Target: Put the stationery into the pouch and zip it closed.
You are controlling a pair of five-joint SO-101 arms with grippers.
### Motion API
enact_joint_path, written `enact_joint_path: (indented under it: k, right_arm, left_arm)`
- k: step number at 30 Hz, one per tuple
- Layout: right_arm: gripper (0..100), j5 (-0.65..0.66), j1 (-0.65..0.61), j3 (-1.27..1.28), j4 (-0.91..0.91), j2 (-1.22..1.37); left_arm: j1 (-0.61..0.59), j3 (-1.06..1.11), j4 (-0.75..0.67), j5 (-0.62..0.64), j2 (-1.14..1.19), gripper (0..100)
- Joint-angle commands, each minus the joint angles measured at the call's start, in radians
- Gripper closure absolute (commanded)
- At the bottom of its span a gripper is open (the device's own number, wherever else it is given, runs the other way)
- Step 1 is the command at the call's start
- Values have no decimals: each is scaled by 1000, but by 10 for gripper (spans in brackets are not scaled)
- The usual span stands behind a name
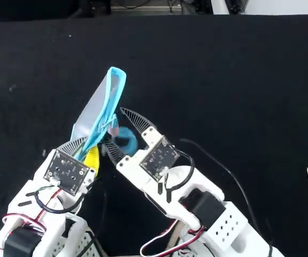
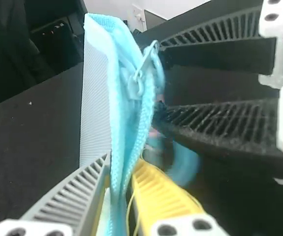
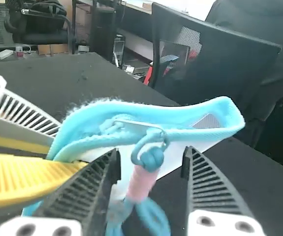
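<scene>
Pouch [image 1: 103, 104], blue-edged, raised over bench [image 1: 223, 80]: left tool [image 1: 85, 149] clamped on its lower end. Right tool [image 1: 114, 129]: jaws apart, straddling zip pull [image 3: 150, 143].

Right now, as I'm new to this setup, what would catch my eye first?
A translucent pouch with a light blue zipper edge is held up on edge over the black table, clamped between the grey and yellow fingers of the left end effector. The right end effector is open, its black fingers either side of the pink and blue zipper charm.
</scene>
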Motion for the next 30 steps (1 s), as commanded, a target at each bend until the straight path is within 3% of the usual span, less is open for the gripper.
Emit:
enact_joint_path:
  k: [1,5,8,12,19,30]
  right_arm:
    - [801,-11,-8,-7,-35,-19]
    - [838,-9,-8,-7,-35,-19]
    - [986,-8,-8,-8,-35,-19]
    - [989,51,29,-21,-14,-30]
    - [988,63,245,-136,32,-21]
    - [988,71,265,-177,-26,91]
  left_arm:
    - [15,-54,-11,-5,5,971]
    - [15,-54,-11,-5,5,971]
    - [15,-54,-11,-5,5,971]
    - [15,-54,-11,-5,5,971]
    - [15,-44,-11,-5,5,971]
    - [15,-44,-9,-5,5,971]
